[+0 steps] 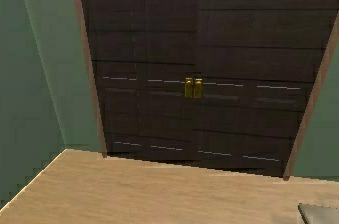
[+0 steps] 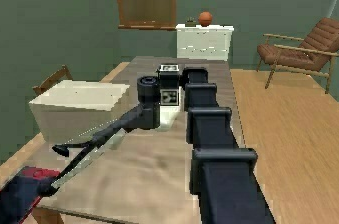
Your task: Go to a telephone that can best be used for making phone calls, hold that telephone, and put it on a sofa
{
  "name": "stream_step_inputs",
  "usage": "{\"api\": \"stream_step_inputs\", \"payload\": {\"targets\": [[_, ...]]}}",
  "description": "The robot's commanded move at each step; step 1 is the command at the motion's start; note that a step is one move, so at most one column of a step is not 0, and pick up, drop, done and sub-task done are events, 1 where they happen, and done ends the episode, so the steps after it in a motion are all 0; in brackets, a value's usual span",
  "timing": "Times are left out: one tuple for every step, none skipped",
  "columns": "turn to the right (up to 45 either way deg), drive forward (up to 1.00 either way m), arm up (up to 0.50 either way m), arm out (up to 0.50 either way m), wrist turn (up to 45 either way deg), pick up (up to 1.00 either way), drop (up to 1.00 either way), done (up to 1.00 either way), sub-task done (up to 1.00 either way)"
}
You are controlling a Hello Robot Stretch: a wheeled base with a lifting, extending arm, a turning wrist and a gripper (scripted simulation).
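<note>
Arm [image 2: 212, 135] out over tabletop [image 2: 127, 185], fingers [image 2: 97, 135] near red-and-dark thing [image 2: 25, 190], cannot tell whether they hold anything, white box [image 2: 82, 100] beside, dark double doors [image 1: 192, 60] ahead

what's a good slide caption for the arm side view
Stretch's arm extended over a table, end effector near a white box, with a white dresser and brown armchair beyond

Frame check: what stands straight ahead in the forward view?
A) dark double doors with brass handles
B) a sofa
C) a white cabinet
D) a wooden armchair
A: dark double doors with brass handles at their middle stand between green walls, beyond the wood floor.
</note>
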Motion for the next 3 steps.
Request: {"api": "stream_step_inputs", "payload": {"targets": [[0.0, 0.00, 0.00, 0.00, -27.0, 0.00, 0.00, 0.00, 0.00], [0.0, 0.00, 0.00, -0.22, 0.0, 0.00, 0.00, 0.00, 0.00], [-45.0, 0.00, 0.00, 0.00, 0.0, 0.00, 0.00, 0.00, 0.00]]}}
